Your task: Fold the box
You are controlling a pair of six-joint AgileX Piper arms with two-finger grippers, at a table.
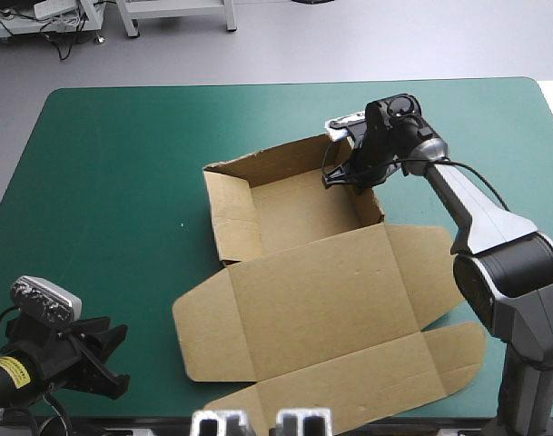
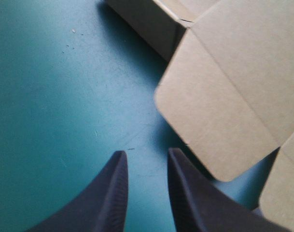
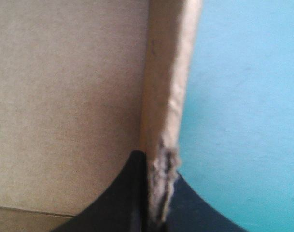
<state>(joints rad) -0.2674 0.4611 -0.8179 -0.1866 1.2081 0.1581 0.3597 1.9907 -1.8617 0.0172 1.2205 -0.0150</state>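
The brown box (image 1: 303, 272) lies mid-table as an open tray with raised walls at its far end and the lid and flaps flat toward the near edge. My right gripper (image 1: 349, 173) reaches down at the tray's far right corner, shut on the box. In the right wrist view the brown wall (image 3: 168, 87) runs straight ahead out of the pinch of my gripper (image 3: 159, 193), its edge frayed there. My left gripper (image 1: 108, 359) hovers high near the table's front left corner, left of the lid's rounded side flap (image 2: 219, 106). Its black fingers (image 2: 113, 193) stand slightly apart, holding nothing.
Bare teal-green cover (image 1: 113, 182) stretches left of the box and beyond it toward the far edge. The lid's front flaps (image 1: 349, 381) reach close to the table's near edge.
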